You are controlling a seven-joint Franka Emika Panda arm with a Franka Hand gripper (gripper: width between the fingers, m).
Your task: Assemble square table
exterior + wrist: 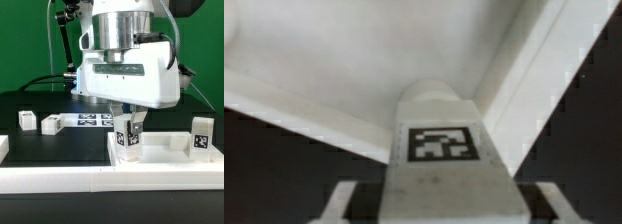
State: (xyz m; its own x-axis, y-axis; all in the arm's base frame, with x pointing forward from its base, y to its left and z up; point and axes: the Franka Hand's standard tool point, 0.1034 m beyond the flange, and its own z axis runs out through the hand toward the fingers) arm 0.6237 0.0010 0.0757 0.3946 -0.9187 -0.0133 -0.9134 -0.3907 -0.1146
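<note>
- The gripper (128,128) (441,203) is closed on the held leg (128,141) (441,142), one finger against each side of the block — the jaws stand at a middling width, set by the leg itself
- In the wrist view the fingers (345,204) flank the lower part of the leg, and its black-and-white tag faces the camera, with the leg's rounded end pointing away toward the slab
- The held leg is upright, and in the exterior view it sits at the square slab (162,152) (349,55), near the slab's corner on the exterior view's left; whether its end touches the slab I cannot tell
- The slab lies flat on the black table (60,147), toward the exterior view's right, its raised rim showing as a bright edge in the wrist view
- The standing leg (203,136) is upright at the slab's end on the exterior view's right, tag toward the camera, well apart from the held one
- The first loose leg (25,120) and the second loose leg (50,123) lie on the table at the exterior view's left, near each other and off the slab
- The marker board (92,120) lies flat between those loose legs and the gripper
- The border rail (60,181) — long and white — runs along the front of the scene, just before the slab
</note>
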